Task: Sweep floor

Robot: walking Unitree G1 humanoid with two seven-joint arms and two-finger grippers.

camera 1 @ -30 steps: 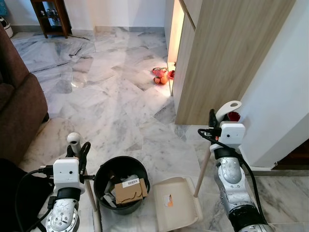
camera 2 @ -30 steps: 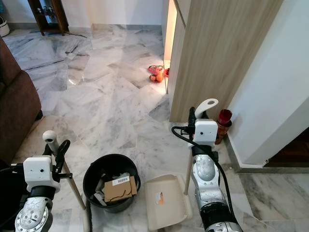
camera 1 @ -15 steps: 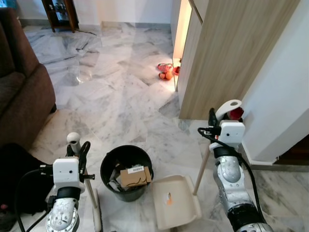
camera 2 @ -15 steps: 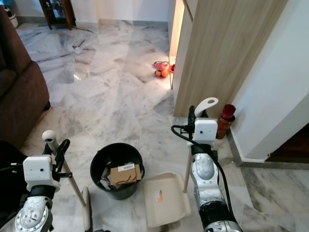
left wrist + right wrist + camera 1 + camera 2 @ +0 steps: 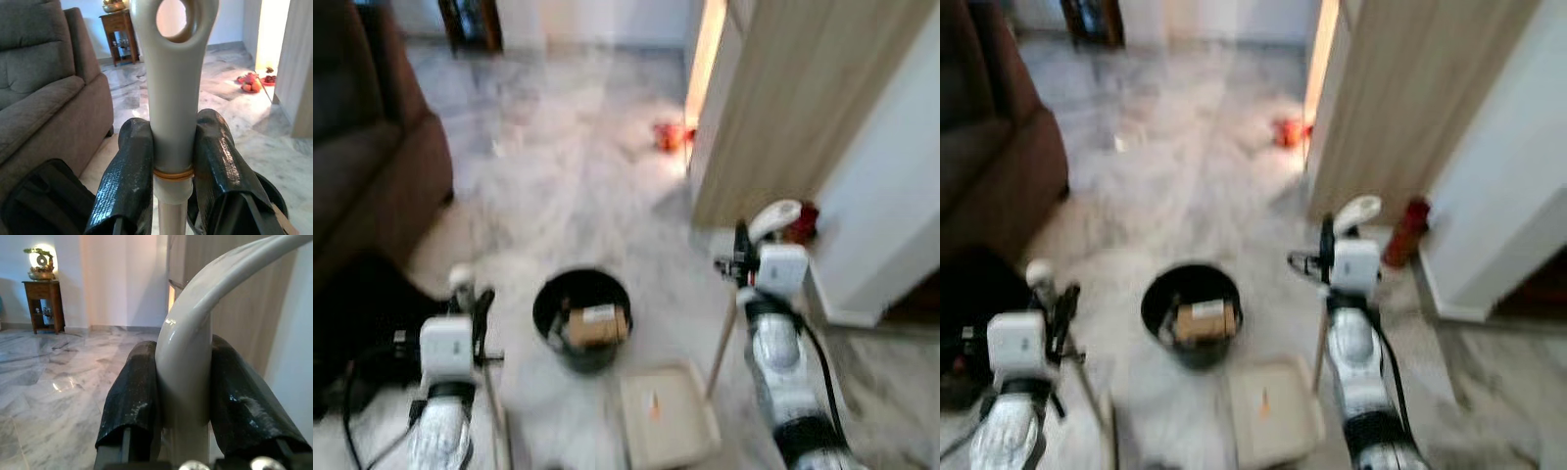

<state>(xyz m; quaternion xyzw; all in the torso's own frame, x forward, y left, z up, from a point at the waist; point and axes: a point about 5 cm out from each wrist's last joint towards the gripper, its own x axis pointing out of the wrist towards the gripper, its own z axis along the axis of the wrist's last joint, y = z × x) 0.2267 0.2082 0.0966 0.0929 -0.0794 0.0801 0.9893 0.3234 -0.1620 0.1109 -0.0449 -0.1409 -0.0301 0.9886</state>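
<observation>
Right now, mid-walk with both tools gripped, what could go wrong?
1. The head views are blurred, so the black bin and the dustpan just ahead are poorly localised; a step could kick either.
2. The right gripper holds the dustpan handle close to the wooden cabinet; a swing might clip it.
3. The left gripper clamps the broom handle near the sofa and a black bag, which may snag.

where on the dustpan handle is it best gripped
Near the top of the dustpan handle, just below its curved hook, with a finger on either side. The right gripper is clamped there already: the shaft is narrow and upright, and the hook above probably limits slipping.
</observation>
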